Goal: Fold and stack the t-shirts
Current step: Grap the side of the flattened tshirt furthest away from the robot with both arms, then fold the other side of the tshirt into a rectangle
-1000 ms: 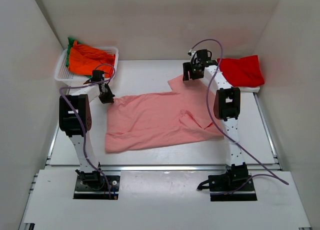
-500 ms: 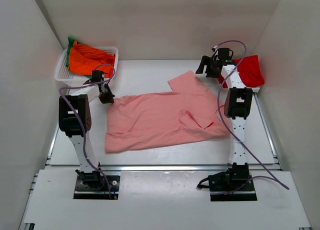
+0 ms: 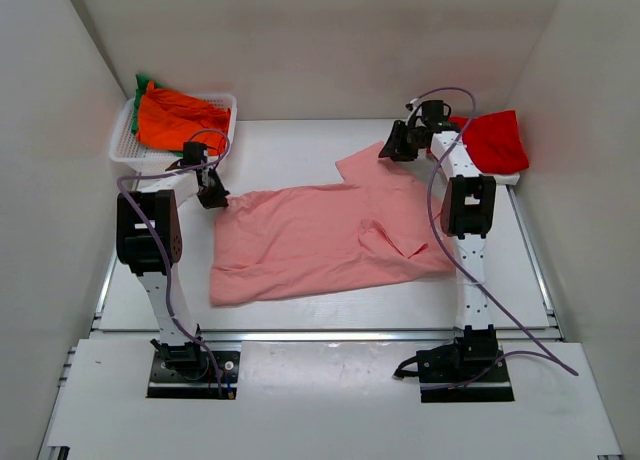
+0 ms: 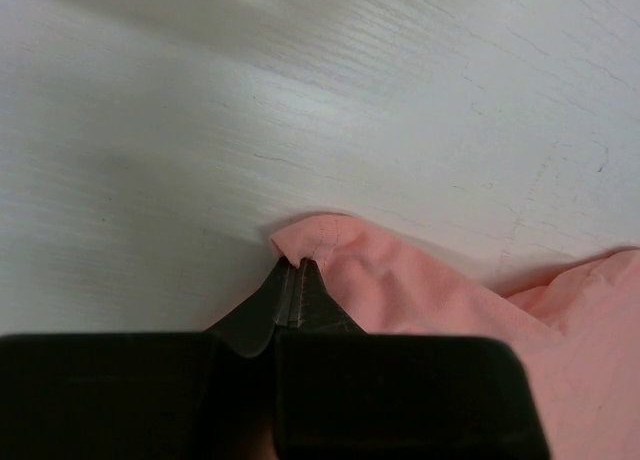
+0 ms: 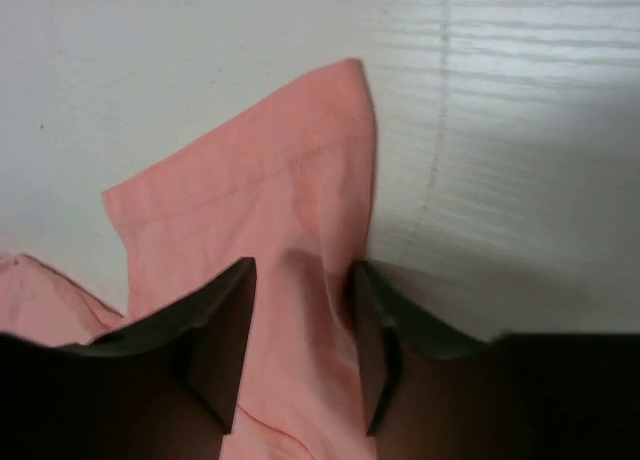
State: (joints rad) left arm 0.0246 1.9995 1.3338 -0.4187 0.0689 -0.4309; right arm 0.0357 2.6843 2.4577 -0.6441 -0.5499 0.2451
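Left gripper (image 3: 213, 198): jaws pressed together on a hemmed corner of the salmon-pink t-shirt (image 4: 450, 310); the pinched fabric puckers right at the fingertips, low against the table (image 3: 300, 150).
Right gripper (image 5: 300, 270): jaws spread apart, gripping nothing; its two fingers (image 5: 225, 320) are at the far sleeve of the same shirt, the left one over the cloth, the right one at the sleeve's right edge.
Salmon-pink t-shirt, position: spread mostly flat across the middle of the table between the two arms, one sleeve pointing to the far side, a small fold of fabric raised near its right edge.
Change, right gripper: half a second ago it sat further right, close to the red t-shirt (image 3: 490, 140); it has since shifted left, back over the pink sleeve.
Change, left gripper: same place and same pinch as in both earlier views; the pink shirt's outline is likewise unaltered.
Red t-shirt, position: bunched at the far right corner of the table, apart from the pink one.
Basket (image 3: 122, 145): white, latticed, far left corner.
Basket contents: orange t-shirt (image 3: 175, 120) heaped on top; green t-shirt (image 3: 143, 85) showing at the back edge beneath it.
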